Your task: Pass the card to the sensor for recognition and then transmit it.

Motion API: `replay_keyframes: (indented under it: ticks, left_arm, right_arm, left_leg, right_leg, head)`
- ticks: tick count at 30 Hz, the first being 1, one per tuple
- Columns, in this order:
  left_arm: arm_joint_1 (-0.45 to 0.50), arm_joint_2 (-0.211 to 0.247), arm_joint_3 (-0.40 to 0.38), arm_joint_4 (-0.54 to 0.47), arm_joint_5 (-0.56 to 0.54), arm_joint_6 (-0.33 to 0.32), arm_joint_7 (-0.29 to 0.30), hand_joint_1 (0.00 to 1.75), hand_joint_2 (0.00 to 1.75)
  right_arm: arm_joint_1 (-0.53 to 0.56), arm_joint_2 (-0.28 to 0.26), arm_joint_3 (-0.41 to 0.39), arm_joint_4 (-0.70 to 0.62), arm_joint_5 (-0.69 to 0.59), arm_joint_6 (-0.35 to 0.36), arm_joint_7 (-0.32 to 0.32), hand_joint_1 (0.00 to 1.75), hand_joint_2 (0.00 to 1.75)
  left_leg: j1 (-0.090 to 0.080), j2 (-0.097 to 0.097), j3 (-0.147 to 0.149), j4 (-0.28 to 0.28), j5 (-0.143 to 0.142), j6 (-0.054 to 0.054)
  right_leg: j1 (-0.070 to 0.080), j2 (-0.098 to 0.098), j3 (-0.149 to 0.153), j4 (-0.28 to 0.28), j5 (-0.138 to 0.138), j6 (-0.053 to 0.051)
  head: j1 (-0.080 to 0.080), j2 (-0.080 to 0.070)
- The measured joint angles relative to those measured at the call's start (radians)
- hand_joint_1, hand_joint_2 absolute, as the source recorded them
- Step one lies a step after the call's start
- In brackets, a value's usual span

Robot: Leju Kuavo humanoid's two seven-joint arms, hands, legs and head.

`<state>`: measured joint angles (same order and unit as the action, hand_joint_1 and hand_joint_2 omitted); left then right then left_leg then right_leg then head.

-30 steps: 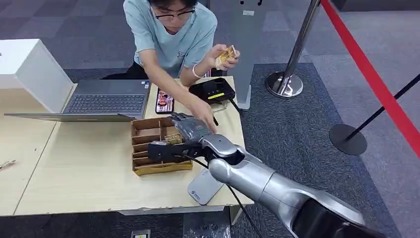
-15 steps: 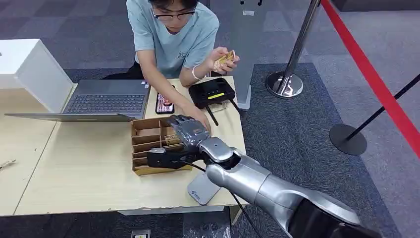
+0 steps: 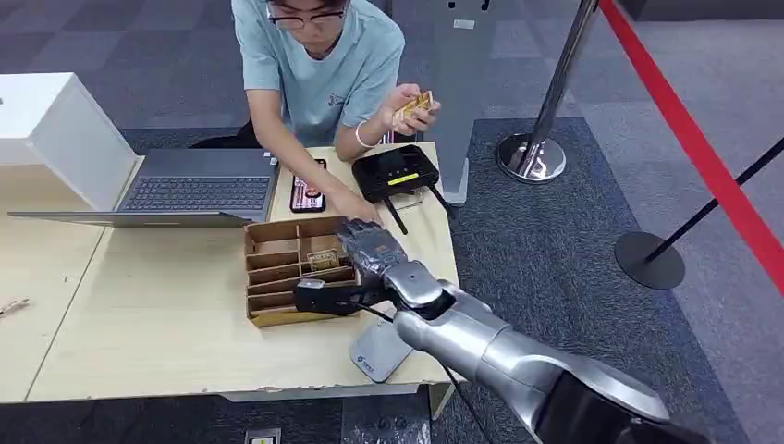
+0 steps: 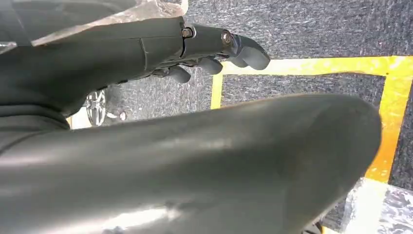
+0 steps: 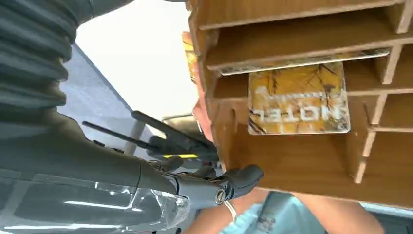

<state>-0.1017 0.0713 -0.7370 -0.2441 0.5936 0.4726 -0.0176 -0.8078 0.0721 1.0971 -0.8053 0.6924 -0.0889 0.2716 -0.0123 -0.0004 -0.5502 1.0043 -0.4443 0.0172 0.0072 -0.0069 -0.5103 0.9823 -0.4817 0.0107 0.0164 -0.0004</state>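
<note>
- Our right hand [image 3: 370,248] hangs over the brown box [image 3: 277,242] on the bench [image 3: 139,314], fingers apart, holding nothing.
- The card [image 5: 298,99] sits in a slot.
- Our left hand [image 4: 214,46] hangs down, fingers open, holding nothing.
- We think picking comes next: pinch the card's edge.

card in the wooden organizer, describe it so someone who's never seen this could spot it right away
Find the light wooden table, then the brown slotted organizer beside the laptop. The card lies in one of its compartments, close to the robot's right hand. It is yellow-gold with a printed pattern and lettering, unlike the bare wooden slots around it.
</note>
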Motion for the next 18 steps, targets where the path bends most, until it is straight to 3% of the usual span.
replay_keyframes:
  ticks: [18]
  left_arm:
    - [0.001, 0.0, -0.023, 0.0, 0.005, 0.0, 0.0, 0.0, 0.0]
  right_arm:
    - [0.0, 0.01, -0.019, 0.04, 0.024, -0.034, -0.009, 0.0, 1.75]
  left_leg:
    - [0.0, 0.0, 0.001, 0.0, 0.001, -0.001]
  right_leg:
    - [0.0, 0.0, 0.001, 0.0, 0.001, -0.001]
  head:
    - [0.0, 0.0]
